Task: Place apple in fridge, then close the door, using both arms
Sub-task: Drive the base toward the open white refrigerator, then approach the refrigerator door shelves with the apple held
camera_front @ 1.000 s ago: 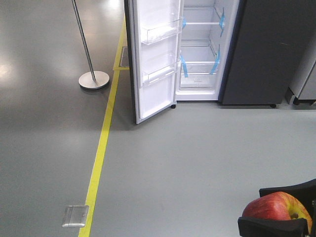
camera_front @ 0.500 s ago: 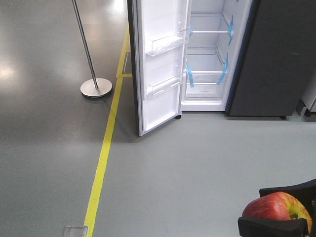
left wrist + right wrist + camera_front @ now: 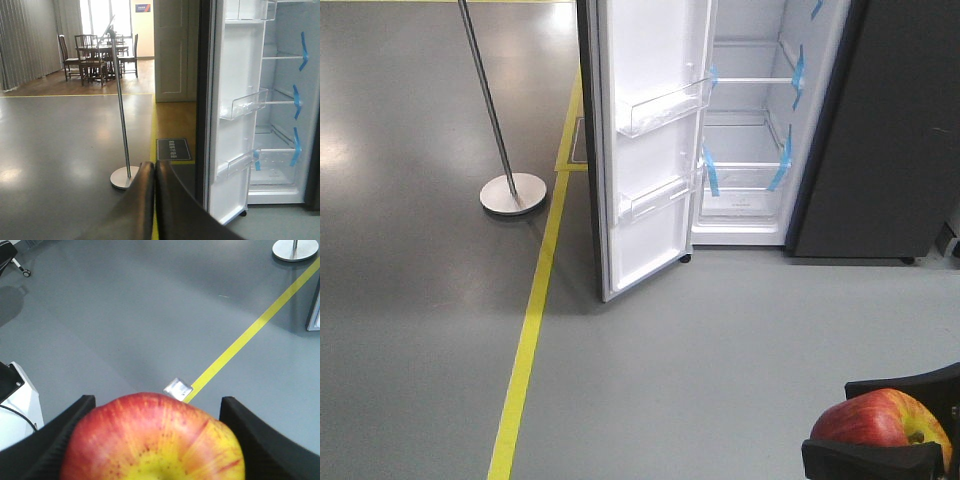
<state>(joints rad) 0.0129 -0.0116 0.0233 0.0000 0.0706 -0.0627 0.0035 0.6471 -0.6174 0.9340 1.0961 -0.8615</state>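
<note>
- Your right claw (image 3: 892,428) sits in the lower right corner of the front view. It is pinching the apple (image 3: 880,418) between its two black fingers (image 3: 865,462), one in front of the fruit and one behind it.
- In the right wrist view the apple (image 3: 152,437) fills the bottom centre. It is red, turning yellow-green toward the lower edge, and a black finger (image 3: 52,440) presses against it on each side.
- Your left claw (image 3: 154,169) rises from the bottom centre of the left wrist view. Its two fingers are pressed together with nothing between them.
- The fridge (image 3: 890,130) stands in the upper right of the front view, well apart from the apple, with grey floor (image 3: 720,360) between them.
- The door (image 3: 650,150) is swung wide open, its white inner face turned toward you. It carries two clear bins, an upper one (image 3: 665,105) and a lower one (image 3: 660,195).
- The fridge interior is white, and its glass shelves (image 3: 750,170) are marked with blue tape strips (image 3: 798,65).
- A yellow line (image 3: 525,350) runs up the floor from the bottom left and passes just left of the door.
- A pole on a round base (image 3: 513,192) stands left of that line, in the upper left.
- The right wrist view shows a small metal floor plate (image 3: 178,388) touching the yellow line, just above the apple in the picture.
- A table with chairs (image 3: 97,55) stands far back in the upper left of the left wrist view.
</note>
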